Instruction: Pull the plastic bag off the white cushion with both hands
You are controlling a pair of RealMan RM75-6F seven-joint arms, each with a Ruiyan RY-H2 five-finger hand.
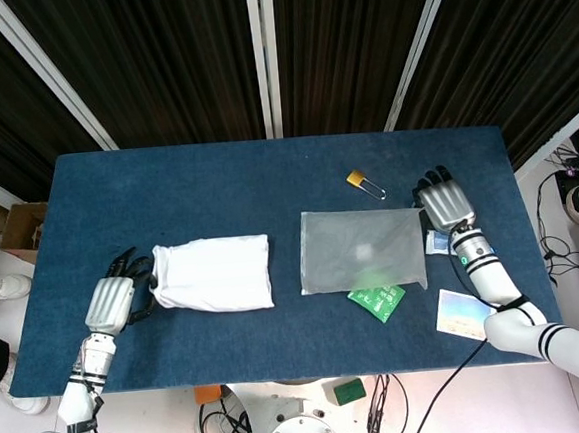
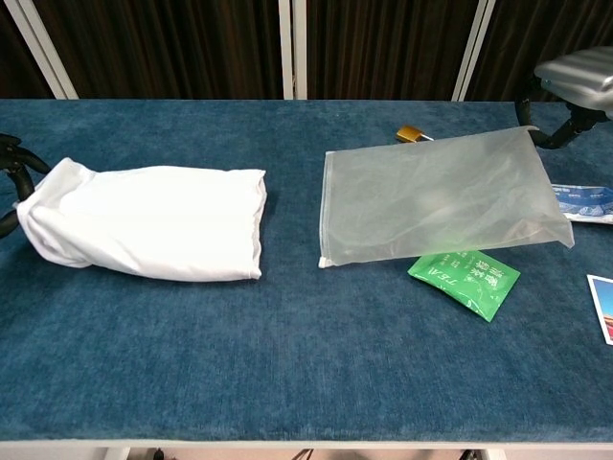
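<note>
Your left hand (image 1: pixel 109 303) grips the cushion's (image 1: pixel 214 275) left end; the cushion lies bare on the table (image 1: pixel 217 192). Your right hand (image 1: pixel 445 202) pinches the bag's (image 1: pixel 363 263) far right corner. The empty bag lies apart, overlapping a green packet (image 2: pixel 464 274).
</note>
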